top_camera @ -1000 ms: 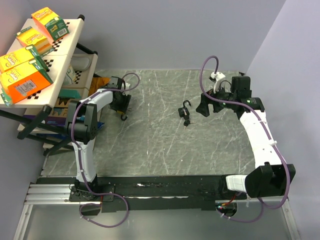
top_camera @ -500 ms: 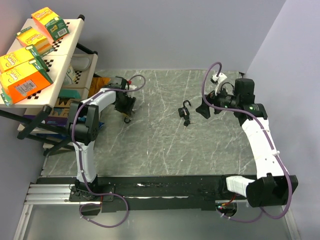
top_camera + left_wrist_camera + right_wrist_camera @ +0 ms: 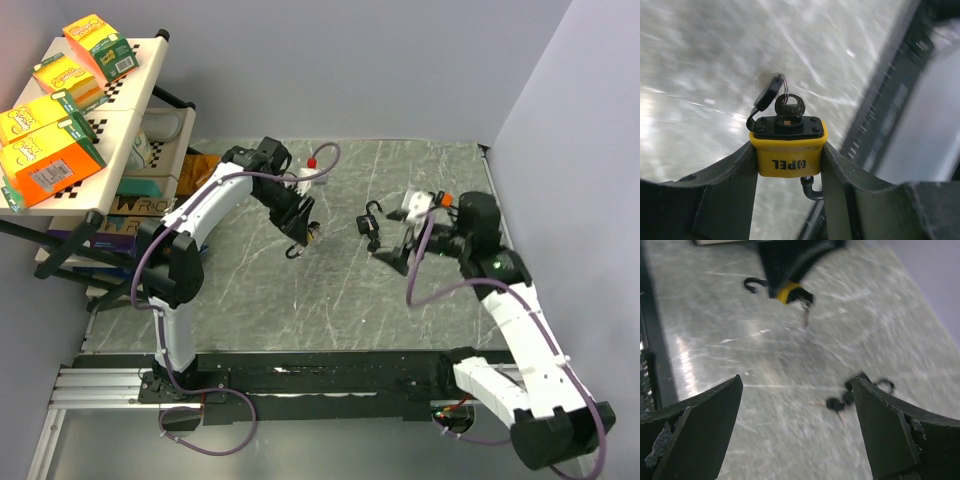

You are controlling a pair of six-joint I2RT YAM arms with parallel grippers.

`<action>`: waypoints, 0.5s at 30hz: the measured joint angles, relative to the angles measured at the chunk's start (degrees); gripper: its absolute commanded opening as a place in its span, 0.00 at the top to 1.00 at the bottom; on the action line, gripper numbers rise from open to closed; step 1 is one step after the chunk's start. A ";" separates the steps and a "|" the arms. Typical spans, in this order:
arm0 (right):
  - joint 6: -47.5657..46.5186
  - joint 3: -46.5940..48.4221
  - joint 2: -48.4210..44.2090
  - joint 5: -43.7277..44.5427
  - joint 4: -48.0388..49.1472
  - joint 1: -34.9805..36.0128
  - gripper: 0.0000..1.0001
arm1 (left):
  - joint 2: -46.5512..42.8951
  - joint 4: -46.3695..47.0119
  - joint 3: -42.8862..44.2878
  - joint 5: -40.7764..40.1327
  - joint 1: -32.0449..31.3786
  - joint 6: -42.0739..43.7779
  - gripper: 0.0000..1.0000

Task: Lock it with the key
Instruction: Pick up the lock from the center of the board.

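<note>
My left gripper (image 3: pixel 298 224) is shut on a yellow padlock (image 3: pixel 789 150) and holds it above the table's middle. A key (image 3: pixel 788 107) sits in its keyhole, with a black second key (image 3: pixel 767 94) on the ring. Its shackle (image 3: pixel 812 187) hangs open. A second, black padlock (image 3: pixel 371 222) with black keys (image 3: pixel 837 404) lies on the table. My right gripper (image 3: pixel 397 250) is open and empty just right of it. In the right wrist view the yellow padlock (image 3: pixel 789 291) shows at the top, and the right finger partly hides the black padlock.
A shelf rack (image 3: pixel 120 120) with orange and yellow boxes (image 3: pixel 48 160) stands off the table's left side. A purple wall (image 3: pixel 580 120) runs along the right. A black rail (image 3: pixel 320 375) lines the near edge.
My left arm has swung right from the table's left edge toward the middle, carrying the yellow padlock. My right gripper has moved left and nearer, still well above the table.
</note>
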 measured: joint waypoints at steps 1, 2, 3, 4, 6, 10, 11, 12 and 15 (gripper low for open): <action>-0.79 -1.20 -0.85 -0.09 0.70 1.79 0.01 | 0.00 -2.01 0.24 1.75 -0.15 1.27 0.86; -2.03 -2.91 -1.99 0.00 1.97 4.26 0.02 | 0.00 -4.17 0.28 3.28 -0.22 2.64 0.86; -3.65 -4.72 -3.26 0.22 2.82 7.06 0.04 | 0.00 -5.90 0.26 4.42 -0.33 3.65 0.86; -4.74 -5.77 -3.78 0.33 3.28 8.87 0.05 | 0.00 -7.82 0.26 5.99 -0.52 4.74 0.86; -7.78 -7.96 -4.55 1.53 5.16 13.49 0.10 | 0.00 -9.46 0.26 8.07 -1.25 5.92 0.86; -13.16 -11.04 -4.22 4.42 8.98 20.98 0.22 | 0.00 -10.99 -0.04 11.23 -3.34 7.50 0.86; -14.51 -11.74 -4.02 5.07 10.21 22.40 0.25 | -0.07 -11.21 -0.20 11.72 -4.07 7.74 0.86; -15.72 -12.35 -3.69 5.70 11.19 23.50 0.28 | -0.13 -11.37 -0.52 12.17 -4.79 7.96 0.86; -18.86 -13.51 -2.62 6.88 14.12 25.53 0.34 | -0.70 -11.65 -1.90 12.55 -6.95 8.76 0.86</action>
